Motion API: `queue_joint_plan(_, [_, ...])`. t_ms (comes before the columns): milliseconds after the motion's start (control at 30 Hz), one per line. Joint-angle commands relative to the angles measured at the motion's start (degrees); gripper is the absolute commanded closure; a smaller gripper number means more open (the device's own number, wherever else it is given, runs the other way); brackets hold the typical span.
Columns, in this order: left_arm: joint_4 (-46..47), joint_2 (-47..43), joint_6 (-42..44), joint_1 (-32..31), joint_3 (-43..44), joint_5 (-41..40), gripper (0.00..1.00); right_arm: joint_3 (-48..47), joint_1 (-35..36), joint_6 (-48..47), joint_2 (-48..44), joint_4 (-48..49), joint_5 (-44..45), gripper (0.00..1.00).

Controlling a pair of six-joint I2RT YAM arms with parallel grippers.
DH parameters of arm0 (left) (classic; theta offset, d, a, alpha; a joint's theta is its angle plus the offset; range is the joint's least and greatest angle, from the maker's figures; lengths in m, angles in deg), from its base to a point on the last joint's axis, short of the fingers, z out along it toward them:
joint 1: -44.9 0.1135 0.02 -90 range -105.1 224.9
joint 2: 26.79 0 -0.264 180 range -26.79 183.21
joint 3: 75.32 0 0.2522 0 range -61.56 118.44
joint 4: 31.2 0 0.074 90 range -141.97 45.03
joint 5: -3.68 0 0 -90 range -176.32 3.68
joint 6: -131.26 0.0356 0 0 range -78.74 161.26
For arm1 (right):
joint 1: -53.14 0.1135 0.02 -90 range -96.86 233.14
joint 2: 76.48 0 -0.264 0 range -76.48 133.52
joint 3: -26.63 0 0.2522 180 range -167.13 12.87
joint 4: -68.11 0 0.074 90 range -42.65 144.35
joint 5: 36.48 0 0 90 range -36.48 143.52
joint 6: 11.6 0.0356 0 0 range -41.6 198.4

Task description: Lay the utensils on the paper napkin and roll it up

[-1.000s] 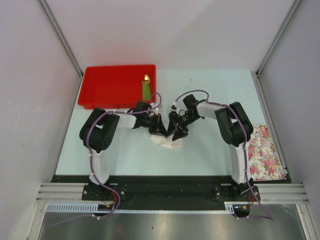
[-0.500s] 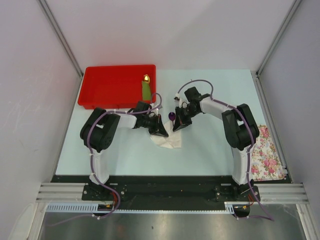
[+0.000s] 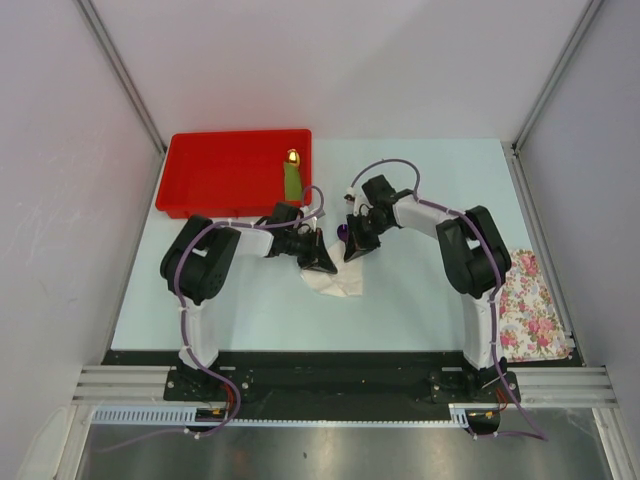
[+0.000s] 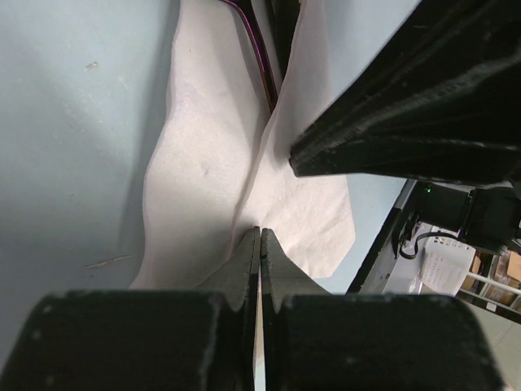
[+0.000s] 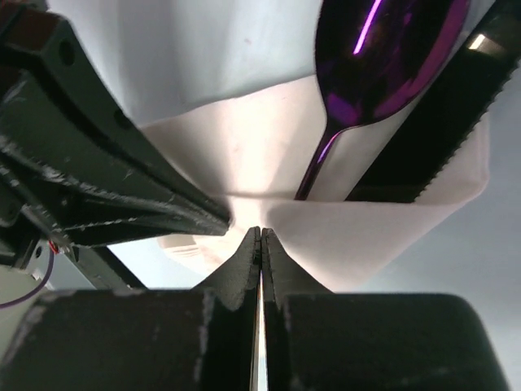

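Note:
The white paper napkin (image 3: pixel 340 283) lies crumpled at mid-table between both grippers. In the right wrist view, a flap of the napkin (image 5: pixel 383 232) is folded over the handle of the purple-bowled spoon (image 5: pixel 383 57) and over the black knife (image 5: pixel 423 138) beside it. The spoon's bowl (image 3: pixel 343 232) pokes out past the napkin's far edge. My right gripper (image 5: pixel 260 232) is shut, its tips pinching the left end of that flap. My left gripper (image 4: pixel 260 232) is shut on a raised crease of the napkin (image 4: pixel 203 155), close beside the right gripper (image 4: pixel 407 122).
A red tray (image 3: pixel 215 175) stands at the back left with a green, gold-tipped piece (image 3: pixel 291 180) inside. A flower-printed cloth (image 3: pixel 525 305) lies at the table's right edge, next to the right arm.
My right gripper has shut and shifted toward the far side of the napkin, which uncovered the spoon's purple bowl. The left gripper has stayed shut in place.

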Motion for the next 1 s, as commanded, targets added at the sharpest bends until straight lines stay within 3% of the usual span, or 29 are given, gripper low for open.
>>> queue_joint_plan(0, [1.30,0.44,0.87,0.03,0.10,-1.97,1.00,-1.97,0.57,0.41,1.76,2.70,2.53,1.00])
queue_joint_plan(200, [1.82,0.00,0.60,0.21,-0.42,-2.58,1.00,-1.79,0.57,-0.56,4.57,1.91,10.53,1.00])
queue_joint_plan(567, [2.62,-1.14,-0.36,0.56,-1.30,-3.11,1.00,1.28,1.45,-2.85,3.43,-0.99,17.03,1.00])
queue_joint_plan(767, [13.67,-6.49,-4.30,0.12,-4.63,0.75,0.97,1.90,1.37,-3.81,3.96,0.59,13.36,1.00])
queue_joint_plan(967, [16.68,-8.17,-5.55,-2.60,-4.90,2.16,0.93,2.16,1.45,-3.90,4.40,0.94,11.77,1.00])
